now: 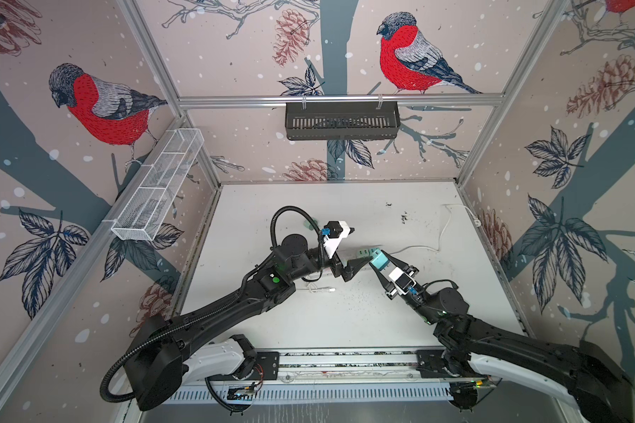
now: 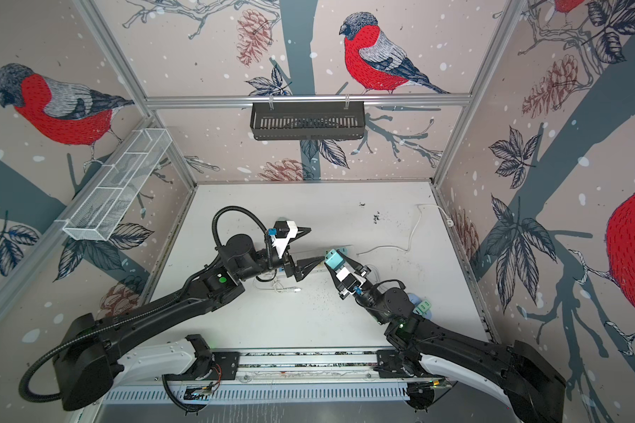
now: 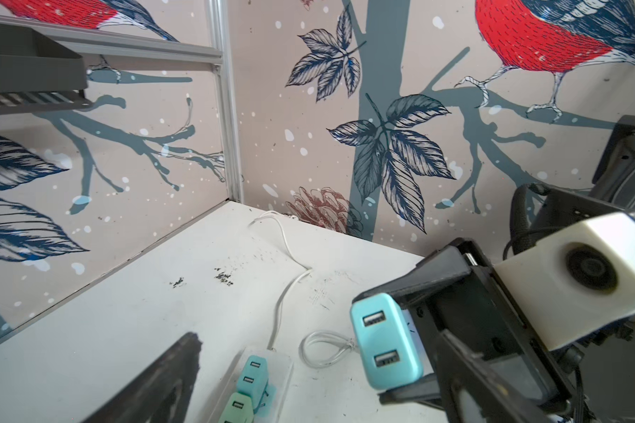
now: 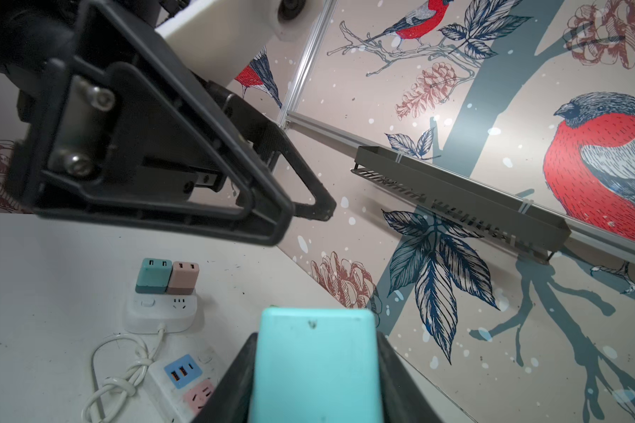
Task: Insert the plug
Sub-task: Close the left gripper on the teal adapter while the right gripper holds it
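My right gripper (image 1: pixel 377 260) is shut on the teal plug (image 1: pixel 379 259), holding it above the middle of the table. The plug (image 3: pixel 385 340) shows two USB ports in the left wrist view and fills the space between the fingers in the right wrist view (image 4: pixel 316 351). My left gripper (image 1: pixel 360 246) hangs open just left of the plug, with nothing between its fingers. Both left fingers show in its wrist view. A white power strip (image 3: pixel 286 370) lies on the table below, with a teal and a green charger in it.
Another strip (image 4: pixel 162 392) has a blue USB panel and a pink socket; behind it a small white strip (image 4: pixel 154 315) carries teal and pink chargers. A white cable (image 1: pixel 442 234) runs to the back right. A black basket (image 1: pixel 341 121) and a wire basket (image 1: pixel 158 186) hang on the walls.
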`<state>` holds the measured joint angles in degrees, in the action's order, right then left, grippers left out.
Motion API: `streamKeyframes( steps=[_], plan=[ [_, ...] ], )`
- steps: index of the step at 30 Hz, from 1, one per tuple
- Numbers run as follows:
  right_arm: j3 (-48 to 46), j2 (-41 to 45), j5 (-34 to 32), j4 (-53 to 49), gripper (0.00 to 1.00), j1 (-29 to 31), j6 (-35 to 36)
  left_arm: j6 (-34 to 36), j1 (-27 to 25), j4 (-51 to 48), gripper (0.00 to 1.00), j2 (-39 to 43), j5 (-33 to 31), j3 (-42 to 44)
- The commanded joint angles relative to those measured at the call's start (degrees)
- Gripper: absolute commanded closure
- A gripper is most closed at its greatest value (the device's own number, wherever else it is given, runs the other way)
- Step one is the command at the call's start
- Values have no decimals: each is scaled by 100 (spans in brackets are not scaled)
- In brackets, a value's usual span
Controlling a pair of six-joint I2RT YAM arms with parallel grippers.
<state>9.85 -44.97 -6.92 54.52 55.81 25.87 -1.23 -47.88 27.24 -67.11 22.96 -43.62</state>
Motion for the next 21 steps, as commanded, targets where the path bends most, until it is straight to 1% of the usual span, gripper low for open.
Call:
streamKeyframes(
  steps=[1,5,8,11,14,17,21],
  plan=[
    [1,-9,107,440,74,28,329,331,-129,-359,2,-143,309,-230],
    [8,-77,136,640,74,58,432,422,-288,-677,8,-381,341,-504],
    [43,-151,153,768,75,77,476,466,-314,-864,21,-547,546,-690],
    [70,-269,196,864,76,103,538,466,-340,-996,28,-678,599,-831],
    [74,-358,148,947,77,143,577,492,-354,-1085,29,-737,565,-894],
    [27,-432,82,1117,77,153,616,536,-362,-1133,38,-766,598,-925],
    [35,-495,-86,1271,78,158,587,562,-371,-1145,45,-777,634,-930]
  ],
)
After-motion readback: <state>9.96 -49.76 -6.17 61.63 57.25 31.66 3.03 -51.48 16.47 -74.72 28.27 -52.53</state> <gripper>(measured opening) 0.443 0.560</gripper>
